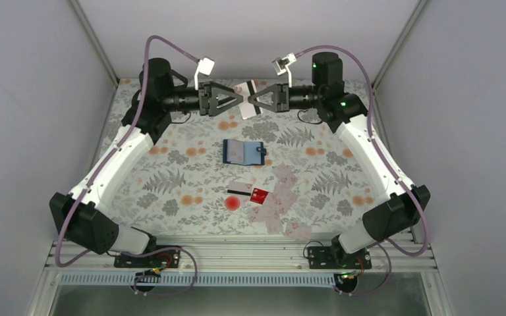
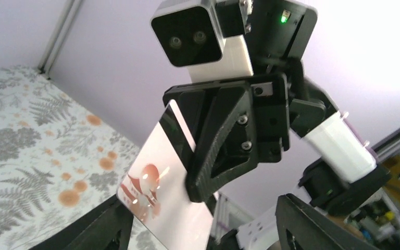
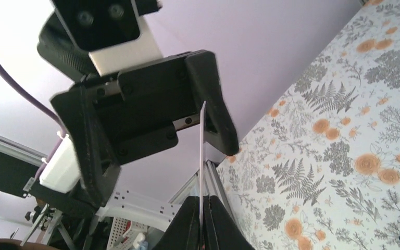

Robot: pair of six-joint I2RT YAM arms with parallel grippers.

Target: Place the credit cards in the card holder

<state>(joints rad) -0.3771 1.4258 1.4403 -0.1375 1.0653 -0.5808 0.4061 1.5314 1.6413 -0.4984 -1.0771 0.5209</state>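
The right claw (image 1: 253,100) is clamped shut on the held card (image 1: 251,110), a whitish one, and keeps it in the air over the far part of the flowered tabletop (image 1: 171,164). In the right wrist view this card appears edge-on, a thin line rising from between the two closed fingers (image 3: 187,226).

The left claw (image 1: 240,99) faces it from the other side, tip to tip. Its fingers (image 2: 304,224) stand wide apart, and the end of the card sits in the gap between them, close by one finger. I cannot tell whether it touches.

From above, the card shows a broad face. Its long axis runs from near to far, crosswise to the line of the two claws, and a black stripe shows along its length. The left wrist view shows the same face, pale and glossy, with a reddish-brown picture on it.

The card holder (image 1: 244,152) lies open and flat at the middle of the tabletop, nearer than the held card and well apart from it. Its long axis runs left to right, its pale pockets face up, and its snap tab (image 1: 261,151) sticks out at the right end.

Nearer still, the loose cards (image 1: 280,201), pale pink, lie in an overlapping heap a little right of centre. A red card (image 1: 259,195) lies at the heap's left edge. Just left of it is a striped card (image 1: 239,191), whose black stripe runs left to right.
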